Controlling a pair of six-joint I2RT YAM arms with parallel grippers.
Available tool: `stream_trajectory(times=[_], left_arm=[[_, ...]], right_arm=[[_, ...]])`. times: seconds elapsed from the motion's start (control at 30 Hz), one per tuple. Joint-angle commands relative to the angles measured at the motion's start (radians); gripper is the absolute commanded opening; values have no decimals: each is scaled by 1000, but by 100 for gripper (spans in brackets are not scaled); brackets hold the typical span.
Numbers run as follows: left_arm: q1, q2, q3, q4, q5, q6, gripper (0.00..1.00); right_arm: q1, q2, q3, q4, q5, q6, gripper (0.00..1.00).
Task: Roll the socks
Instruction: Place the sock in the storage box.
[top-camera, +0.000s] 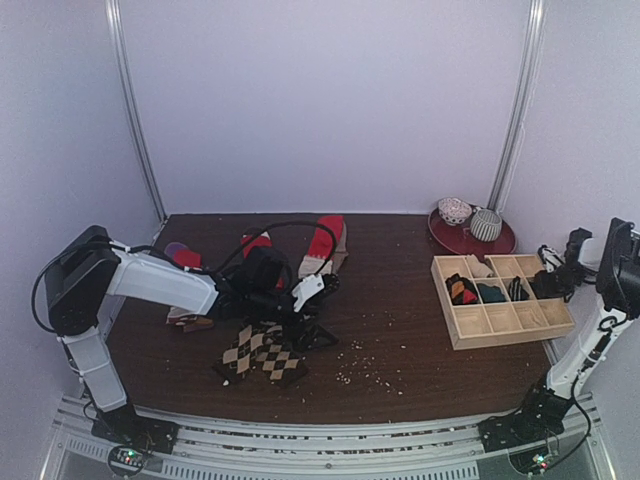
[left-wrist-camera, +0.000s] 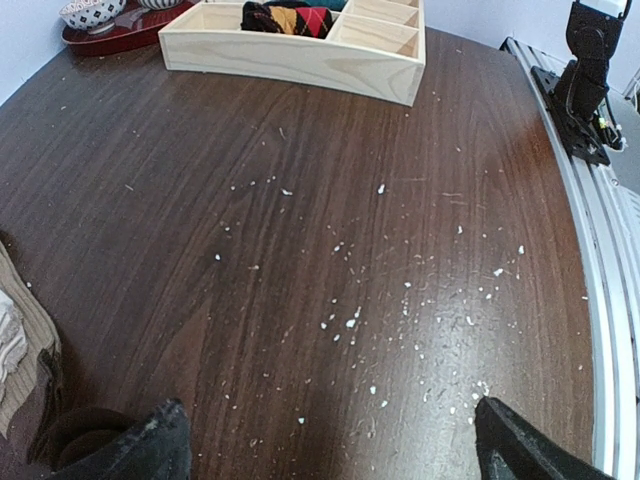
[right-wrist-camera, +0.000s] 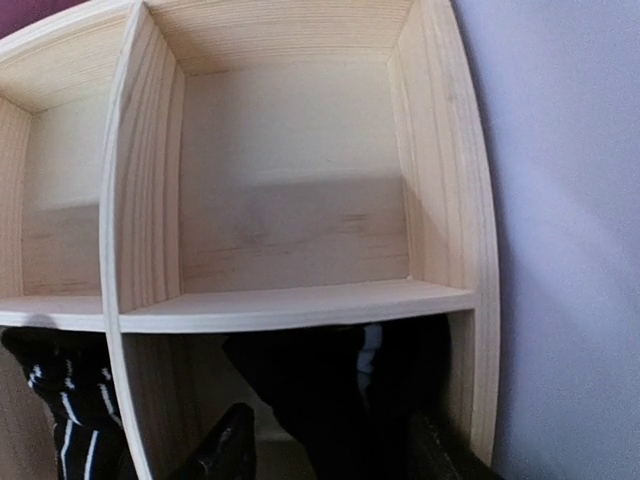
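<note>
Brown-and-beige argyle socks (top-camera: 262, 352) lie flat on the dark table. Just right of them hovers my left gripper (top-camera: 322, 308), wide open over bare, crumb-speckled wood (left-wrist-camera: 335, 450); a beige-brown sock edge (left-wrist-camera: 20, 340) shows at the left. Red socks (top-camera: 325, 240) lie behind it, and another red sock (top-camera: 258, 243) beside them. My right gripper (top-camera: 548, 283) hangs over the wooden grid tray (top-camera: 455, 330). In the right wrist view its fingers (right-wrist-camera: 225, 455) stand apart, open (right-wrist-camera: 330, 455), on either side of a rolled black sock with a white stripe (right-wrist-camera: 330, 385) in a tray compartment.
The tray's other compartments hold rolled socks (top-camera: 461, 290), among them a black striped one (right-wrist-camera: 60, 410); the near compartments (right-wrist-camera: 290, 200) have nothing in them. A red plate (top-camera: 450, 240) with two bowls stands behind the tray. A red-and-purple sock (top-camera: 180, 255) lies at the far left.
</note>
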Motion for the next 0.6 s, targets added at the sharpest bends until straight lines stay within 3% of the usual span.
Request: stream_trajectory(times=[0.0,0.37,0.57], left_arm=[[-1,-16,17,16,0,7,98],[-2,-55,-12,59,19,-23,98],[-2,-121,-45,95,-42,-24,98]], right_arm=[[-29,-85,65,-10,-26,57,53],[-23,-298,42,7,-67,119,60],[161,-430,14,44,20,170,60]])
